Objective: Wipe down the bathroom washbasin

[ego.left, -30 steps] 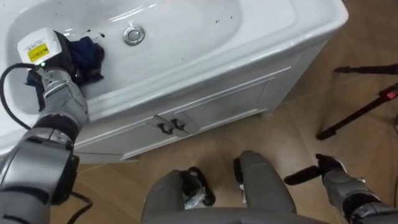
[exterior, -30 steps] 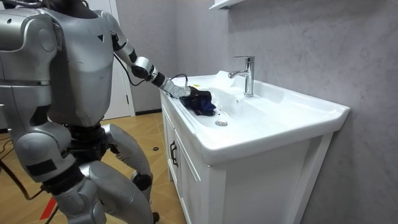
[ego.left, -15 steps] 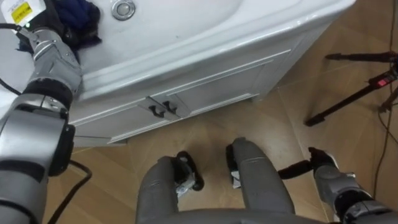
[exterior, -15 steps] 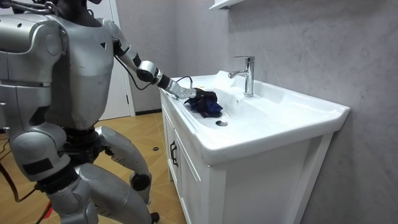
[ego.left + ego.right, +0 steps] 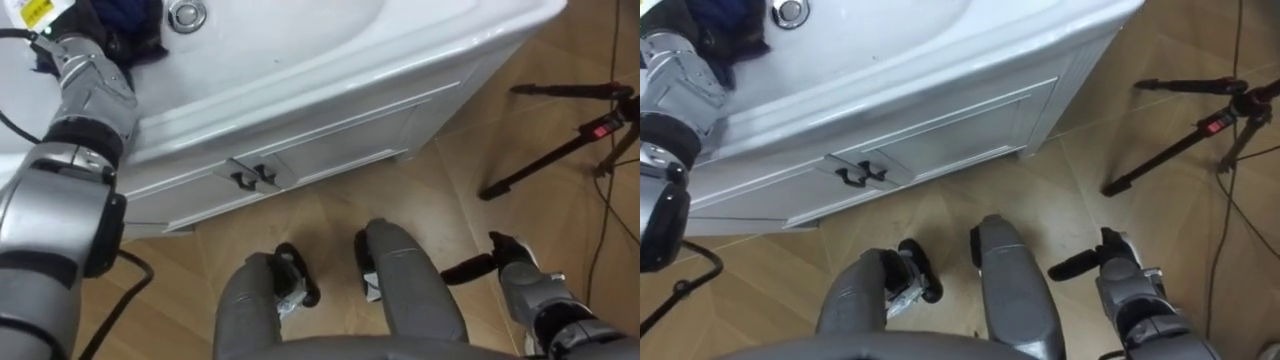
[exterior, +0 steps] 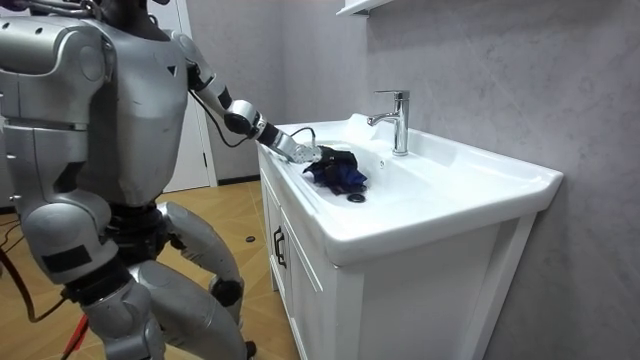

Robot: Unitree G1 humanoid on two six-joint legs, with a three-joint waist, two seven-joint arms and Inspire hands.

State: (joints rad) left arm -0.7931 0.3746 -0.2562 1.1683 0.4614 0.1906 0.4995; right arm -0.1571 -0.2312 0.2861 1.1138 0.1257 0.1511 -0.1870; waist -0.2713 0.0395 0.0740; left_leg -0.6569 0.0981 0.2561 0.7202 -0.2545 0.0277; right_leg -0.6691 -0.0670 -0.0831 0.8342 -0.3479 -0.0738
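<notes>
White basin (image 5: pixel 300 40) held the dark blue cloth (image 5: pixel 128 18) at 9 o'clock of its drain (image 5: pixel 185 14), left hand (image 6: pixel 298 151) reaching in from the cloth's 7 o'clock, grip impossible to tell, right hand (image 5: pixel 520 275) hanging loose-fingered far off at 5 o'clock

A white basin (image 6: pixel 480 190) tops a white cabinet (image 6: pixel 300 290) that stands on the wooden floor (image 5: pixel 330 215). In the bowl, a dark blue cloth (image 6: pixel 340 172) lies bunched just beside the drain (image 5: pixel 184 14). A chrome tap (image 6: pixel 398 120) rises from the rim behind the drain. Well away from the drain, a black tripod (image 5: pixel 560 150) stands on the floor.
</notes>
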